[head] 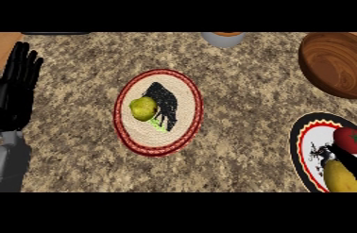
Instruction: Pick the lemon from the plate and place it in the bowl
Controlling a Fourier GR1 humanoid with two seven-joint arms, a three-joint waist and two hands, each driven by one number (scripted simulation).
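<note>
A yellow-green lemon (143, 108) lies on the left half of a cream plate (182, 88) with a red rim and a black figure painted on it, in the middle of the counter. The brown wooden bowl (330, 62) stands at the upper right, cut off by the view's edge. My left hand (17, 88) rests open at the far left edge, fingers straight and pointing up, well to the left of the plate and touching nothing. My right hand does not show.
A second plate (304, 147) with a black and red rim sits at the lower right, holding a red item (346, 137) and a yellow item (339, 176). A grey cup (223, 39) stands at the top edge. Speckled stone counter surrounds the middle plate.
</note>
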